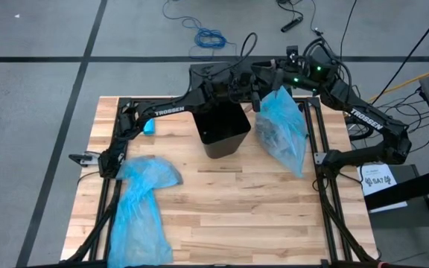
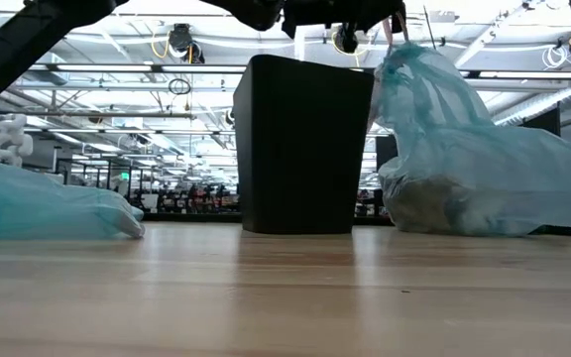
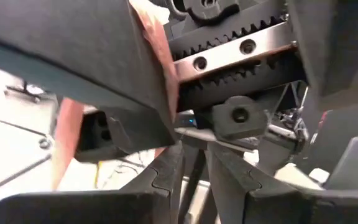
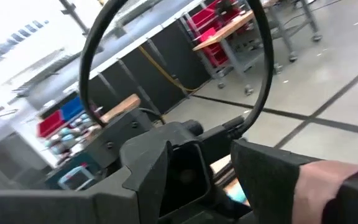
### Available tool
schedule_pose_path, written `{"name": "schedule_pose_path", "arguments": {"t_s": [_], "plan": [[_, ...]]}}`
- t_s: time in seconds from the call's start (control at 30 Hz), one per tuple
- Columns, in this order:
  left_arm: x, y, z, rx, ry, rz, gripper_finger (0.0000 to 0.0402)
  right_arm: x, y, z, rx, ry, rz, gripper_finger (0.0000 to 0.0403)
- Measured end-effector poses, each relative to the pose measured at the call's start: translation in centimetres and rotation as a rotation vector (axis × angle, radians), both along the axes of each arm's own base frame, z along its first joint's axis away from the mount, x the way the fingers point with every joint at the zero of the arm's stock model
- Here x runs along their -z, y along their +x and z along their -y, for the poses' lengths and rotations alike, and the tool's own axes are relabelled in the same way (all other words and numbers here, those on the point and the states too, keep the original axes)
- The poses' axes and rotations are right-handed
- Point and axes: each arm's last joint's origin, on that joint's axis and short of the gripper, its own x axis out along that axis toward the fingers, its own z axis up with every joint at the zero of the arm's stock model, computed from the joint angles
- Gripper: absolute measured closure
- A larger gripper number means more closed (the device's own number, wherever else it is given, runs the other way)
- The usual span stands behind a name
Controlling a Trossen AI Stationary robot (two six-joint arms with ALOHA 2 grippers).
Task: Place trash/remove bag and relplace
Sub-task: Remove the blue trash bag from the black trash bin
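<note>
A black bin (image 1: 222,130) (image 2: 300,144) stands upright mid-table with no liner showing. Right of it a filled light-blue bag (image 1: 283,128) (image 2: 474,174) rests on its bottom. Trash scraps (image 2: 432,203) show dimly through its plastic. The bag's neck (image 2: 397,50) rises to a peak under the two grippers, which meet above the bin's far right rim. My right gripper (image 4: 219,177) is open, with nothing in the gap. My left gripper (image 1: 253,91) faces it closely. A second blue bag (image 1: 141,201) (image 2: 48,210) lies flat near the left edge.
A small solid blue object (image 1: 149,126) lies near the left arm's base. The black frame rails (image 1: 320,171) run along both table sides. Bare wood (image 1: 229,208) stretches between the bin and the near edge.
</note>
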Motion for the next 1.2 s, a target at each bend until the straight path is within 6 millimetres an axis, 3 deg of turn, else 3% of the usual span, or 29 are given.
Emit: {"name": "schedule_pose_path", "arguments": {"t_s": [0.13,0.33,0.73,0.87,1.2], "plan": [[-0.2,0.0,0.0,-0.043,0.062,0.013,0.0336,-0.2,0.0,-0.1,-0.043,0.005,0.018,0.0227],[-0.2,0.0,0.0,-0.056,0.079,0.025,0.0394,-0.4,-0.1,0.1,-0.042,-0.002,0.04,0.0227],[0.2,0.2,0.2,-0.04,0.07,-0.005,0.04,-0.4,-1.2,1.1,0.009,0.004,0.031,0.0227],[-0.5,-0.2,0.3,-0.039,0.076,0.011,0.04,-0.1,-1.5,1.1,0.022,0.023,-0.004,0.0227],[-0.1,-0.2,0.2,-0.039,0.062,-0.037,0.0396,-0.9,-2.1,0.6,0.026,-0.002,0.037,0.0227]]}}
